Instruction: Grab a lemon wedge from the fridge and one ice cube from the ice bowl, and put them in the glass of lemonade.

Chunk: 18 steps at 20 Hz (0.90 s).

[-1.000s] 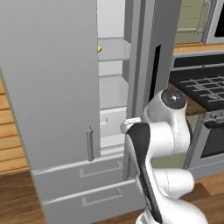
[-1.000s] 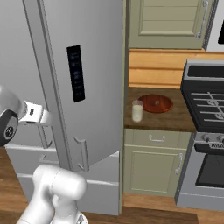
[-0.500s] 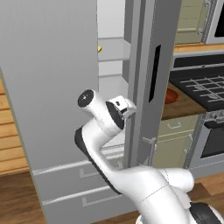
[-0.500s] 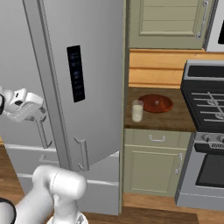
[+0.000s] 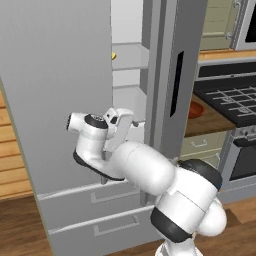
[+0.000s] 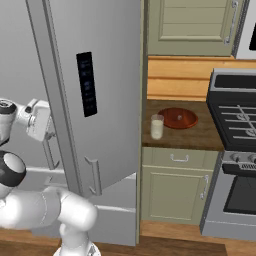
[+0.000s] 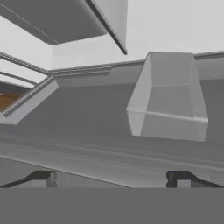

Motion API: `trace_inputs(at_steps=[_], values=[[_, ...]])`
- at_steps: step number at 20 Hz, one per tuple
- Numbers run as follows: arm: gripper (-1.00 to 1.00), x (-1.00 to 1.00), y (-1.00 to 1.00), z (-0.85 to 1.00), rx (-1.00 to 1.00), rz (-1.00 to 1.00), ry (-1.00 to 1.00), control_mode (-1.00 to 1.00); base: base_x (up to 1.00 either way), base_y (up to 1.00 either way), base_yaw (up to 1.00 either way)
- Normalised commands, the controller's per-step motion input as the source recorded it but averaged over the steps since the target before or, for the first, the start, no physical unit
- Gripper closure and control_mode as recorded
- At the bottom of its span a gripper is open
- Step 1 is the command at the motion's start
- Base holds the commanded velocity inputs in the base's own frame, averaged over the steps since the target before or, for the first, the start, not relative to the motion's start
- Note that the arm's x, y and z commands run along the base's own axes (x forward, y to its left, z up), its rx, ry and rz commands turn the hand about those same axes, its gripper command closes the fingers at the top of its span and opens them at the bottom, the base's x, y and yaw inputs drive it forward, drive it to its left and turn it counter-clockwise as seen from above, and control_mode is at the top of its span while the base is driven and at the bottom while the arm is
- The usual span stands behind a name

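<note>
Fridge: we see one tall grey fridge point(image 5: 65, 100) with its right door swung open, two drawers below it, and pale shelves inside.
Lemon wedge: one small yellow piece point(image 5: 113, 55) sits at the edge of an upper fridge shelf, partly hidden behind the closed left door.
Gripper: one gripper point(image 7: 111, 178), with its two dark fingertips set wide apart and nothing between them; in the left base view the hand point(image 5: 120, 120) is level with the middle shelves, at the fridge opening.
Door bin: in the hand view we count one pale box-shaped bin point(image 7: 168, 98) on the grey wall ahead of the fingertips.
Glass of lemonade: one clear glass point(image 6: 157, 126) of pale liquid stands on the wooden counter point(image 6: 200, 134), right of the fridge.
Ice bowl: one reddish-brown bowl point(image 6: 177, 118) sits just beside the glass, on its right; we cannot make out its contents.
Stove: one dark cooktop point(image 6: 235, 107) borders the counter on the right.
Cabinets: one beige cupboard point(image 6: 172, 187) sits under the counter, another above.
</note>
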Motion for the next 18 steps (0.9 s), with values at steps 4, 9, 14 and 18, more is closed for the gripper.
trace_inputs(at_steps=[4, 9, 14, 18], values=[[-1.0, -0.07, -0.53, -0.22, -0.03, -0.17, 0.01, -1.0, 0.0, 0.0, 0.0], [-1.0, -0.39, -0.77, -0.15, 0.0, -0.21, 0.0, -1.0, 0.0, 0.0, 0.0], [-1.0, -0.75, -0.91, -0.08, 0.0, -0.25, -0.03, -1.0, 0.0, 0.0, 0.0], [-1.0, -0.9, -0.93, 0.0, 0.0, -0.23, -0.12, -1.0, 0.0, 0.0, 0.0]])
